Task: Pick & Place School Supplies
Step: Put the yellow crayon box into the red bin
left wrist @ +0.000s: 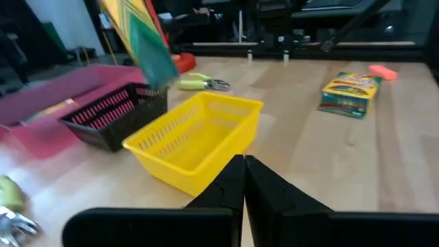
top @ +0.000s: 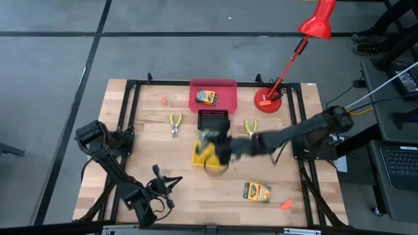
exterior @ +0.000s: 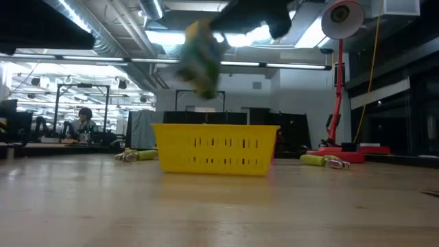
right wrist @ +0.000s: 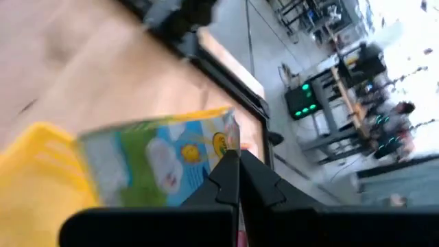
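Note:
My right gripper (right wrist: 238,167) is shut on a yellow-and-green packet (right wrist: 158,161) and hangs over the yellow tray (top: 204,158) at mid-table. The low view shows the packet (exterior: 201,55) well above the tray (exterior: 216,147). My left gripper (left wrist: 244,180) waits shut and empty near the table's front left (top: 168,185). A crayon box (top: 206,97) lies in the red tray (top: 225,86). Another (top: 257,192) lies flat on the table at front right. Two yellow-handled pliers (top: 176,123) (top: 250,127) lie on either side of the black tray (top: 213,119). My right gripper pinches the packet between its two fingers at one end (right wrist: 225,140). The packet is lifted clear and hangs tilted below the gripper, above the yellow tray. The fingers themselves hide the exact spot of contact.
The red desk lamp's base (top: 269,101) stands at the back right, its arm slanting up over the table's far edge. Small orange-red pieces lie at back left (top: 163,101) and front right (top: 285,204). A black frame (top: 130,85) runs around the table's sides.

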{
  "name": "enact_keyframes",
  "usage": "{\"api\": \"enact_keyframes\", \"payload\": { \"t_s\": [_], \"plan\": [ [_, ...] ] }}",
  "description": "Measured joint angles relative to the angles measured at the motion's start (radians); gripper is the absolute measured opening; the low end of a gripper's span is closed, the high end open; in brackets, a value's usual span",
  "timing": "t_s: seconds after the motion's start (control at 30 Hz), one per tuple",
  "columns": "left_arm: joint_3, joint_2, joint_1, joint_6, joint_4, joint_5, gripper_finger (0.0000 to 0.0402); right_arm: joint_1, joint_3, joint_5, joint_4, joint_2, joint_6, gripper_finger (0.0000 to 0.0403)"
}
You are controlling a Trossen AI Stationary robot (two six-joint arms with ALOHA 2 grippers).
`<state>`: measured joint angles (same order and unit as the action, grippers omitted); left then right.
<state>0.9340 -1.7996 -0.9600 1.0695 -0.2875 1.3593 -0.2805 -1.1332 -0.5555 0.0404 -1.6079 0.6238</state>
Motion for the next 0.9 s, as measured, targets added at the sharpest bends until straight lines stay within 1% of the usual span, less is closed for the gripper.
{"api": "enact_keyframes", "payload": {
  "t_s": [0.13, 0.2, 0.27, 0.37, 0.47, 0.63, 0.77, 0.9],
  "plan": [
    [0.000, 0.000, 0.021, -0.048, 0.000, 0.011, 0.0003, 0.151, 0.000, 0.133, -0.049, 0.157, -0.030, 0.0000],
    [0.000, 0.000, 0.031, -0.067, -0.001, 0.017, 0.0003, 0.231, 0.000, 0.199, -0.052, 0.215, -0.042, 0.0000],
    [0.000, 0.001, 0.043, -0.088, -0.001, 0.028, 0.0003, 0.318, 0.000, 0.259, -0.065, 0.255, -0.070, 0.0000],
    [0.000, 0.001, 0.062, -0.128, -0.001, 0.035, 0.0003, 0.457, 0.000, 0.334, -0.083, 0.273, -0.119, 0.0000],
    [0.000, 0.001, 0.087, -0.151, 0.000, 0.041, 0.0003, 0.584, 0.000, 0.411, -0.096, 0.260, -0.176, 0.0000],
    [0.000, 0.001, 0.149, -0.151, -0.001, 0.045, 0.0003, 0.733, 0.000, 0.490, -0.060, 0.198, -0.253, 0.0000],
    [0.000, 0.001, 0.202, -0.161, 0.000, 0.029, 0.0003, 0.799, 0.001, 0.501, -0.028, 0.108, -0.278, 0.0000],
    [0.000, 0.001, 0.241, -0.163, 0.004, -0.002, 0.0003, 0.823, 0.000, 0.483, 0.003, 0.005, -0.276, 0.0000]
  ]
}}
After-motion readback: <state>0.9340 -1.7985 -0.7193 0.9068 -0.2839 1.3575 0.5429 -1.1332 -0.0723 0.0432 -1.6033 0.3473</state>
